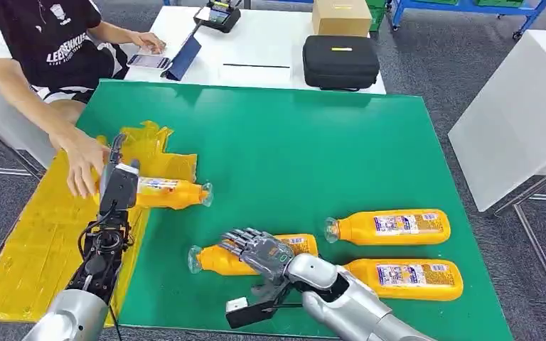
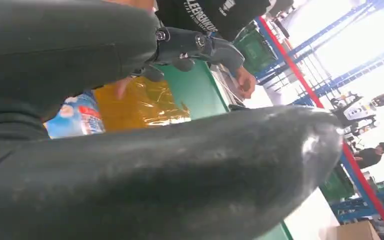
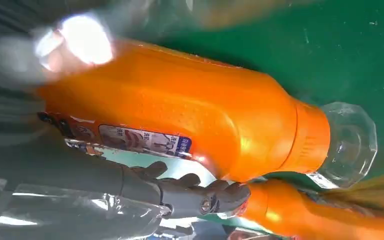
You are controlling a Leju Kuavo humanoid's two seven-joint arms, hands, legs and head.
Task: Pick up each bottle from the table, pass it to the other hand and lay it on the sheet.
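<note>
An orange bottle [image 1: 167, 193] lies at the edge of the yellow sheet [image 1: 35, 241], clear cap toward the table's middle. My left hand [image 1: 119, 186] is over its base. In the left wrist view the thumb [image 2: 180, 170] and fingers [image 2: 195, 47] stretch out straight, with the bottle's label [image 2: 75, 117] between them. My right hand [image 1: 256, 250] lies over a second orange bottle [image 1: 217, 261] on the green table [image 1: 291, 149]. In the right wrist view its fingers [image 3: 200, 197] stretch along this bottle [image 3: 180, 115], toward its clear cap [image 3: 347, 145]. Two more bottles [image 1: 391, 227] [image 1: 405, 278] lie to the right.
A person sits at the table's far left, with one hand [image 1: 82, 167] on the sheet beside my left hand. Behind the green table, a white table carries a black case [image 1: 340, 62], a cardboard box [image 1: 341, 15] and a phone. A white panel [image 1: 519, 106] stands at the right.
</note>
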